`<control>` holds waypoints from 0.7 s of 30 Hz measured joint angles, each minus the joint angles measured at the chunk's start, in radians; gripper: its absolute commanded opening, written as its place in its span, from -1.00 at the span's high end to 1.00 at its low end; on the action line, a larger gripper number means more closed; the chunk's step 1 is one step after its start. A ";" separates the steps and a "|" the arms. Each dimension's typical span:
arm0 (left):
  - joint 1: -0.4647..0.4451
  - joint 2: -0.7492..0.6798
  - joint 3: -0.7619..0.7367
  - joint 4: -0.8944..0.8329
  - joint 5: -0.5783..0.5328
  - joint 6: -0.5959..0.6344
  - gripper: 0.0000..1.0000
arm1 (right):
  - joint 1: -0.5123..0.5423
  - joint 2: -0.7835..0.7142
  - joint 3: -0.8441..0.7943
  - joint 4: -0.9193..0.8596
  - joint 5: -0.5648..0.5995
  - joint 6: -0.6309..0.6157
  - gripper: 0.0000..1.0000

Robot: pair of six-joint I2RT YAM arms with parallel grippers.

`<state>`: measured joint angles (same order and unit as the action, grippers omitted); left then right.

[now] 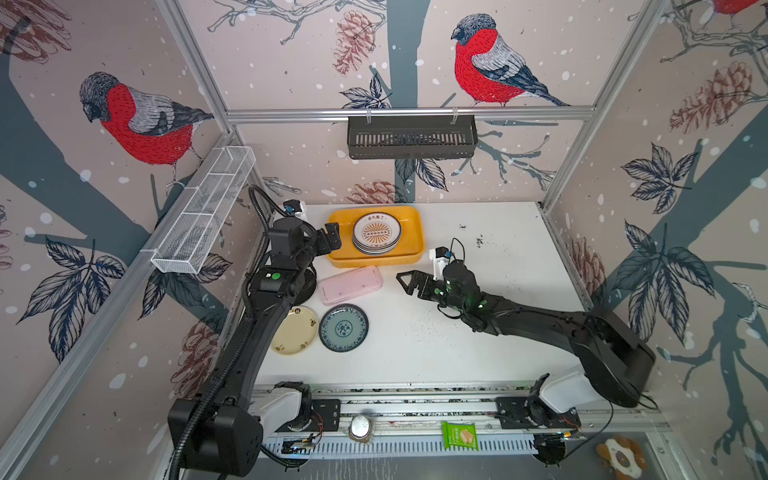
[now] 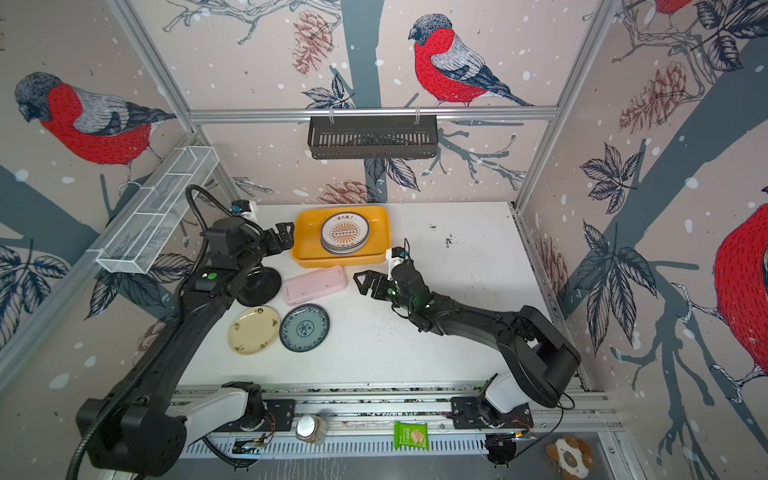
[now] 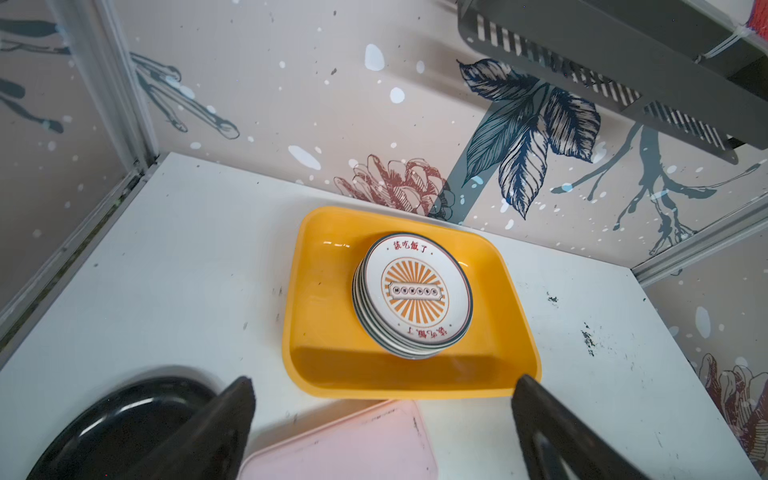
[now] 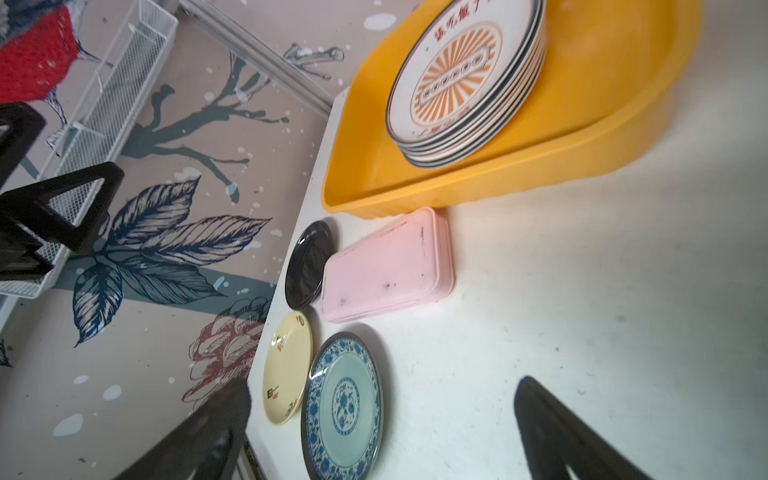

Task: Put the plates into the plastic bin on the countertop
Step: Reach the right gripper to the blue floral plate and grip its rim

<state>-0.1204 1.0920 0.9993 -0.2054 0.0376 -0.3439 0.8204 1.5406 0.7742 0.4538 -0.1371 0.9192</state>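
Observation:
The yellow plastic bin (image 1: 340,224) (image 2: 305,232) (image 3: 324,291) (image 4: 582,124) sits at the back of the white countertop (image 1: 478,332). It holds a stack of several sunburst plates (image 1: 377,232) (image 2: 345,232) (image 3: 413,295) (image 4: 457,75). A teal plate (image 1: 343,327) (image 4: 343,409), a cream plate (image 1: 295,331) (image 4: 286,368) and a black plate (image 2: 259,286) (image 3: 116,424) lie on the countertop at the left. The left arm partly covers the black one. My left gripper (image 1: 330,239) (image 3: 384,382) hangs open and empty beside the bin's left end. My right gripper (image 1: 405,282) (image 4: 382,384) is open and empty, right of the pink box.
A flat pink box (image 1: 350,284) (image 3: 345,449) lies between the bin and the loose plates. A black slotted rack (image 1: 411,137) hangs on the back rail, a white wire basket (image 1: 203,208) on the left rail. A jar (image 1: 360,428) and a green packet (image 1: 459,434) rest on the front rail.

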 measured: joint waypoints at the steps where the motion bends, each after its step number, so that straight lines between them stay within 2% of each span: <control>1: 0.002 -0.031 -0.027 -0.016 -0.012 -0.001 -0.93 | 0.009 0.027 0.017 -0.005 -0.014 0.001 -1.00; 6: 0.023 -0.156 -0.124 -0.051 -0.064 0.000 -0.93 | 0.057 0.208 0.173 -0.043 -0.099 0.023 -0.93; 9: 0.035 -0.202 -0.160 -0.055 -0.071 0.000 -0.93 | 0.080 0.300 0.278 -0.099 -0.154 0.011 -0.80; 16: 0.074 -0.266 -0.175 -0.065 -0.061 0.000 -0.93 | 0.107 0.473 0.474 -0.290 -0.252 -0.084 -0.46; 21: 0.090 -0.286 -0.182 -0.064 -0.053 -0.005 -0.93 | 0.143 0.552 0.565 -0.448 -0.264 -0.154 -0.34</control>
<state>-0.0303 0.8055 0.8169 -0.2691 -0.0158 -0.3489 0.9638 2.0926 1.3392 0.0059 -0.4015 0.7654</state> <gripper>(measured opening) 0.964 0.693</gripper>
